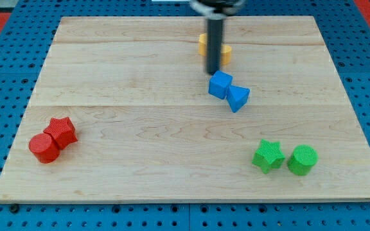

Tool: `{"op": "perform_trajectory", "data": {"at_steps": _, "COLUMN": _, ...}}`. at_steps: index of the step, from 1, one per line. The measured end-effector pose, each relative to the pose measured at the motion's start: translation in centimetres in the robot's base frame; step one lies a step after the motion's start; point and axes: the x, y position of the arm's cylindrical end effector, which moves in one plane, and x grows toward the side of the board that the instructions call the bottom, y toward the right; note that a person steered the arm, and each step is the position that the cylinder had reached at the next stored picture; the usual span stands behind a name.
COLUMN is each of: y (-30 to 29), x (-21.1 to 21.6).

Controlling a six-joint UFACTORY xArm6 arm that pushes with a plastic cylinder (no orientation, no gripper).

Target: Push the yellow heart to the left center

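Two yellow blocks (pixel 225 52), one the heart by the task's name, lie near the view's top centre, partly hidden behind the dark rod, so their shapes cannot be made out. My tip (pixel 212 72) moves fast, low over the board, just below the yellow blocks and just above the blue cube (pixel 220 85). A blue triangular block (pixel 238 97) touches the cube on its lower right.
A red star (pixel 61 131) and a red cylinder (pixel 44 148) sit together at the lower left. A green star (pixel 268 156) and a green cylinder (pixel 302 160) sit at the lower right. The wooden board (pixel 140 77) lies on a blue pegboard.
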Motion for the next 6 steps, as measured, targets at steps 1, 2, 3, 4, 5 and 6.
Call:
{"op": "perform_trajectory", "data": {"at_steps": 1, "y": 3.2, "x": -2.5}}
{"op": "perform_trajectory", "data": {"at_steps": 2, "y": -2.0, "x": -4.1}}
{"op": "perform_trajectory", "data": {"at_steps": 3, "y": -11.0, "x": -2.2}}
{"op": "perform_trajectory", "data": {"at_steps": 4, "y": -17.9, "x": -0.8}}
{"op": "perform_trajectory", "data": {"at_steps": 5, "y": -20.0, "x": 1.0}}
{"op": "perform_trajectory", "data": {"at_steps": 6, "y": -25.8, "x": 1.2}}
